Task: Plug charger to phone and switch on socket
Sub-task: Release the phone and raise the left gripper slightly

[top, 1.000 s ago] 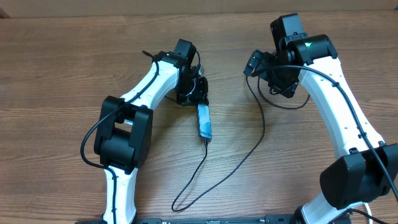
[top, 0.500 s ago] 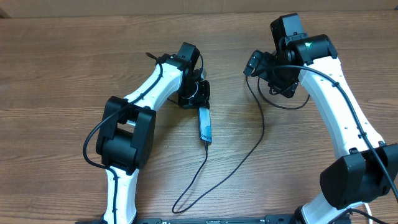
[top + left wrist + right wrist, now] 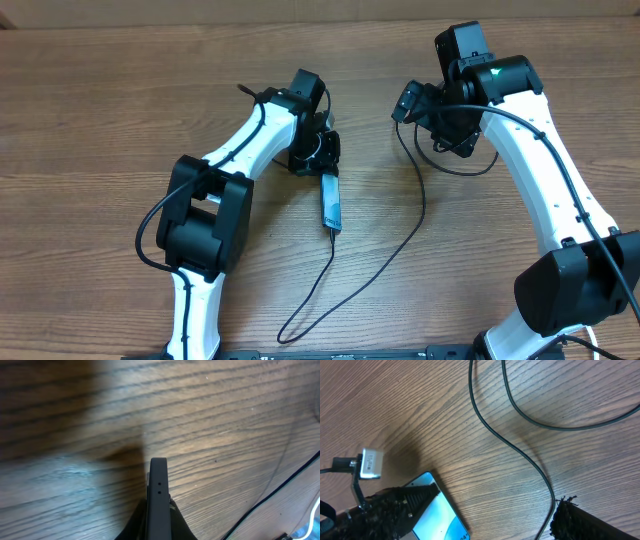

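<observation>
The left pincer was clenched on the phone, gripping it by its far end. The phone was turned nearly edge-on to the overhead camera, so only a narrow strip of lit blue screen showed. In the left wrist view it appeared as a thin dark edge coming up from between the fingers. It stretched from the pincer toward the near side of the surface, roughly at the middle. Whether it rested on the wood or hung just above could not be told.

Behind the pincer, the left arm rose from its base at the near edge to a dark elbow. Its white forearm then reached far and to the right, and the wrist folded back so the pincer pointed toward the near side.

The charger met the phone's near end, though whether its tip was seated there could not be made out. From there the thin black cable ran toward the near edge, looped, and swept back up to the right to pass under the right pincer and curve on beyond it.

The right pincer was released, its dark fingers spread wide above the wood with nothing between them. The right arm climbed from the near right corner, and its wrist bent left.
</observation>
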Action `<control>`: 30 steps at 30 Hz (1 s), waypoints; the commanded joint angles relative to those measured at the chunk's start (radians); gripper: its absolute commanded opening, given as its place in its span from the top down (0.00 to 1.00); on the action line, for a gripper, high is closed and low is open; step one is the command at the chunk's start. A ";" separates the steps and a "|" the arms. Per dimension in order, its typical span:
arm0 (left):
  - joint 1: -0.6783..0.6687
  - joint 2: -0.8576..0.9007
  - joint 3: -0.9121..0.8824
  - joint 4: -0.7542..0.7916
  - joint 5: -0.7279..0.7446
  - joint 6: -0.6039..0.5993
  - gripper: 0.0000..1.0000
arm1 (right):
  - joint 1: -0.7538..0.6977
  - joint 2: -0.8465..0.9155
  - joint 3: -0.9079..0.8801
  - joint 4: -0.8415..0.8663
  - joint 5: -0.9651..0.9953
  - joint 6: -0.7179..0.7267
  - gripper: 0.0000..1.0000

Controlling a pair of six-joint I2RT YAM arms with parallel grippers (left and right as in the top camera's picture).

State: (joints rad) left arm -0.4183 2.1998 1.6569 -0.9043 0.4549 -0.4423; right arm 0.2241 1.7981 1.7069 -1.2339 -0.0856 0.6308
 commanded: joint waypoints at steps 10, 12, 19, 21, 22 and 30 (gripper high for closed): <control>-0.015 0.005 -0.002 0.000 -0.036 -0.034 0.96 | -0.001 -0.010 0.016 -0.003 0.014 -0.004 0.00; -0.015 0.005 -0.002 0.000 -0.036 -0.037 0.96 | -0.001 -0.010 0.016 -0.003 0.014 -0.004 0.00; -0.015 0.005 -0.002 0.003 -0.048 -0.037 0.96 | -0.001 -0.010 0.016 -0.003 0.014 -0.004 0.00; -0.015 0.005 -0.002 0.004 -0.057 -0.037 0.95 | -0.001 -0.010 0.016 -0.003 0.014 -0.004 0.00; -0.015 0.005 -0.002 0.004 -0.064 -0.038 0.96 | -0.001 -0.010 0.016 -0.003 0.014 -0.004 0.00; -0.015 0.005 -0.002 0.015 -0.100 -0.037 0.96 | -0.001 -0.010 0.016 -0.004 0.014 -0.005 0.00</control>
State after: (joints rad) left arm -0.4305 2.1998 1.6569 -0.8932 0.3698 -0.4694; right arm 0.2241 1.7981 1.7069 -1.2411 -0.0856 0.6312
